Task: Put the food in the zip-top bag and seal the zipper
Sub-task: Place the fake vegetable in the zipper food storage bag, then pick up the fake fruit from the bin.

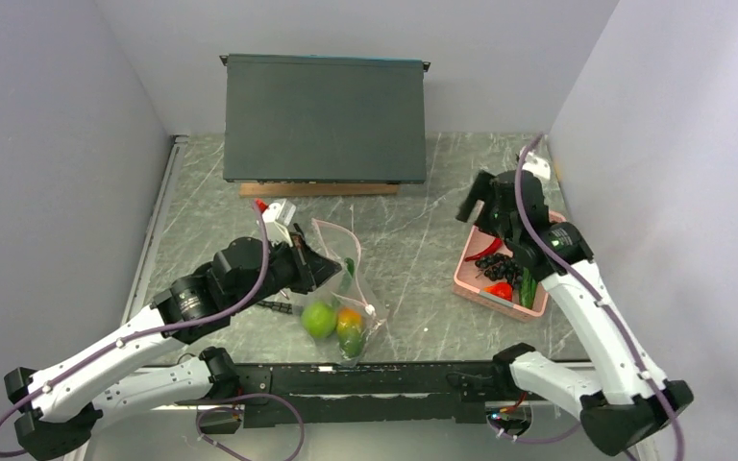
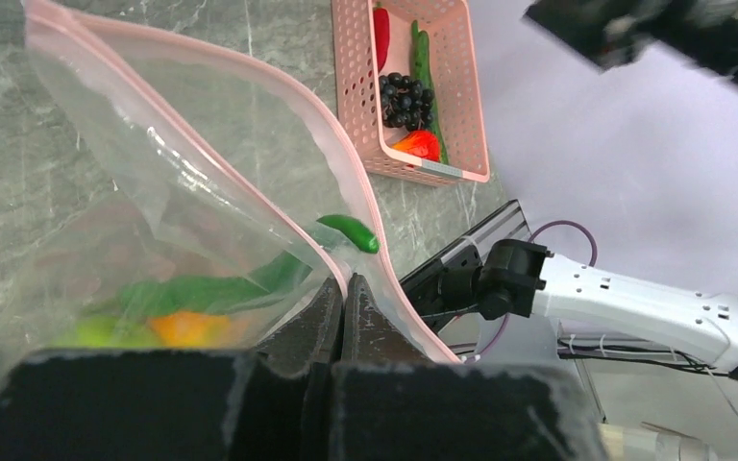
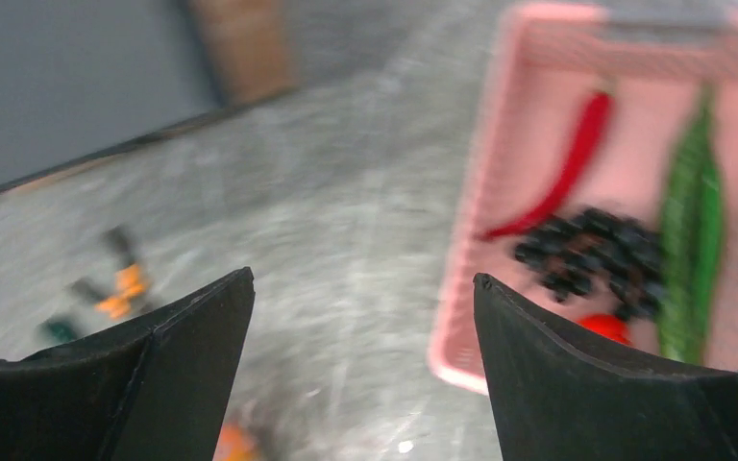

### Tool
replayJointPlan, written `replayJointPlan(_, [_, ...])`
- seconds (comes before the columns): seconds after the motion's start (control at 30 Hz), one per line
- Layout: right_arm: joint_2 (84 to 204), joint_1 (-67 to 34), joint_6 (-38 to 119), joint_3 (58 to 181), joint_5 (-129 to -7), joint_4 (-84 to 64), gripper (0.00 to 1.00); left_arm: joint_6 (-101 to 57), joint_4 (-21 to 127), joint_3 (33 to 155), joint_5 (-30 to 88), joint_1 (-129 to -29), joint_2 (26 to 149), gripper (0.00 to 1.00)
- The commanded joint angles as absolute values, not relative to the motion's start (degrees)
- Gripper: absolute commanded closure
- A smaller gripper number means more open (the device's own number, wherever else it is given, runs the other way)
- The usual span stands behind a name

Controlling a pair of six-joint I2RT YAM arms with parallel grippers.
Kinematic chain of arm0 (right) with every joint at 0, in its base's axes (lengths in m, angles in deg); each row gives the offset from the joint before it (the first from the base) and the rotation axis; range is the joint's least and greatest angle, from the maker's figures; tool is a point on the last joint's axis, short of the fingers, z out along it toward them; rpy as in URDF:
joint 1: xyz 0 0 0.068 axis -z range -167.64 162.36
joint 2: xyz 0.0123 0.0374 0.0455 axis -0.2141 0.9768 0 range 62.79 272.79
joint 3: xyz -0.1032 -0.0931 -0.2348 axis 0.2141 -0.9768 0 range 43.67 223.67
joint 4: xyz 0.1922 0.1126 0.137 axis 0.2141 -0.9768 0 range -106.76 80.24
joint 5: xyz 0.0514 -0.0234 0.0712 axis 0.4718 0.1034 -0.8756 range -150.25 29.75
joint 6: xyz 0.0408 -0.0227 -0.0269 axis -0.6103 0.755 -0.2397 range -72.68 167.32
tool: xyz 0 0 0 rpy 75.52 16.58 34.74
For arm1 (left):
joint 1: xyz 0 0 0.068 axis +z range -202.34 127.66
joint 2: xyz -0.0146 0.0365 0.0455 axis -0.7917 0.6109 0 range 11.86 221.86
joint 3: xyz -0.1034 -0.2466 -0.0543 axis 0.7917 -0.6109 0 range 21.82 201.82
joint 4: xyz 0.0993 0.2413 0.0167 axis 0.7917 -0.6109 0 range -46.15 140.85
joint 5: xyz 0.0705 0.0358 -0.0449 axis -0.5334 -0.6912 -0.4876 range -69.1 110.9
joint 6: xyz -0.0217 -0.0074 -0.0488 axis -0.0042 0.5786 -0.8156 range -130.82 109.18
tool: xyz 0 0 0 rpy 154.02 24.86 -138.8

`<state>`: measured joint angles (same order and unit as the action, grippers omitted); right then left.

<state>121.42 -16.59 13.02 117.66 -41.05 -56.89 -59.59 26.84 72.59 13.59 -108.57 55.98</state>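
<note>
In the left wrist view my left gripper is shut on the zip-top bag, pinching the pink zipper while the mouth gapes. Inside lie a lime-green fruit, an orange-yellow piece and long green food. A small green chili sits at the bag's rim. My right gripper hangs open and holds nothing above the table, beside the far left corner of the pink basket. The basket holds a red chili, a dark green cucumber, black grapes and a red piece.
A large dark box stands on a wooden strip at the back of the table. Orange-handled pliers and a black-handled tool lie left of the bag. White walls close in on both sides.
</note>
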Motion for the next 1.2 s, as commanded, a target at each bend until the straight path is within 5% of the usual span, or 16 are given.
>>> replayJointPlan(0.0, [120.54, -3.35, 10.27, 103.6, -38.93, -49.05, 0.14, -57.5, 26.83, 77.32, 14.29, -108.62, 55.91, 1.0])
replayJointPlan(0.3, [133.65, 11.95, 5.24, 94.49, -48.53, -39.97, 0.17, -53.15, 26.1, 81.46, 16.57, -108.59, 55.97, 1.0])
replayJointPlan(0.57, [139.96, 16.06, 3.9, 90.51, -53.58, -35.33, 0.42, -52.04, 24.36, 81.04, 15.69, -108.59, 56.08, 1.0])
replayJointPlan(0.97, [139.61, 16.08, 4.97, 82.15, -54.46, -32.71, 0.41, -51.47, 25.35, 78.99, 15.16, -108.59, 59.27, 1.0])
replayJointPlan(1.17, [141.26, 16.06, 7.14, 82.07, -55.63, -31.24, 0.68, -51.16, 23.28, 79.62, 13.31, -108.59, 59.27, 1.0])
